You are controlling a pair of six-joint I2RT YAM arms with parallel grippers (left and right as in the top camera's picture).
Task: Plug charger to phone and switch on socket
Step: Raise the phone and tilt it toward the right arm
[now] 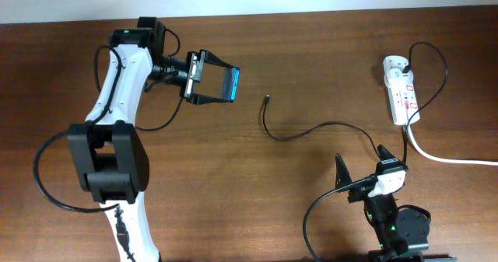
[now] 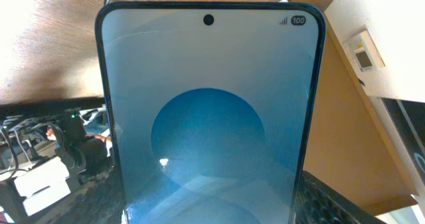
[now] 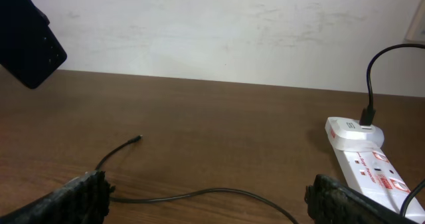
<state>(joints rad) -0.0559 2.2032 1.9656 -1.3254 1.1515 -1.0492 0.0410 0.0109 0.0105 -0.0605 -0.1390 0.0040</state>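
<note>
My left gripper [image 1: 220, 83] is shut on the phone [image 1: 232, 82] and holds it lifted above the table at the upper left; its lit blue screen with a round shape fills the left wrist view [image 2: 209, 124]. The charger, a thin black cable [image 1: 311, 130], lies on the table with its plug tip [image 1: 266, 100] free, right of the phone. In the right wrist view the cable [image 3: 199, 195] runs between my fingers and the tip [image 3: 137, 139] lies ahead. My right gripper [image 1: 362, 167] is open and empty, raised above the table at the lower right. The white socket strip [image 1: 401, 91] lies at the far right.
A thick white cord [image 1: 443, 157] runs from the strip to the right edge. A white adapter [image 3: 352, 129] sits plugged in the strip's far end. A pale wall [image 3: 219, 24] stands behind the table's far edge.
</note>
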